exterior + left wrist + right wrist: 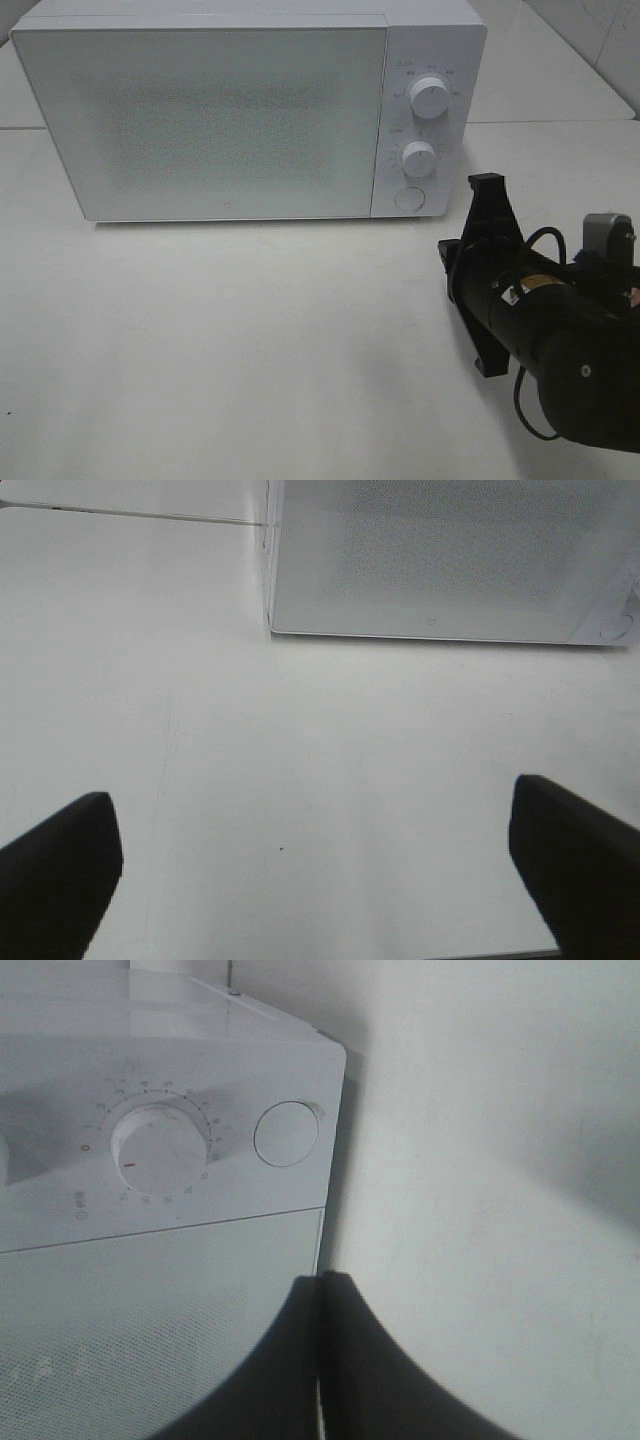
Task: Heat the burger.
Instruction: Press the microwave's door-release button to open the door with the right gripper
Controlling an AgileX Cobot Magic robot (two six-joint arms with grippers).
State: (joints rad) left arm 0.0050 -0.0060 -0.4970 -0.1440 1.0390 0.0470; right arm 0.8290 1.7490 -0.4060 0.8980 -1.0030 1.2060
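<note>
Burger: not in any of the three views; nothing lies on the bare desk, and the frosted door of the microwave is shut and shows nothing behind it, so whether the burger is inside cannot be told. Handling, by judgement only: light, soft and easily crushed, a loose stack whose layers would slide on one another under a sideways push, with a bun top likely to be smooth; best taken low across the sides with wide jaws and gentle pressure, kept level, never pinched from above. Microwave: white, standing at the back of the desk, door flush with the control panel on its right. Panel, top to bottom: upper dial, lower dial, round button. Right tool: fingers closed against each other with nothing between them, raised above the desk just beside the microwave's lower right corner, tip pointing toward the panel and apart from it; the right wrist view shows the closed tip before the door's edge with the lower dial and round button beyond. A closed tip suits pressing or nudging, not carrying. Left tool: jaws spread wide and empty, over bare desk, well short of the door's front.
</note>
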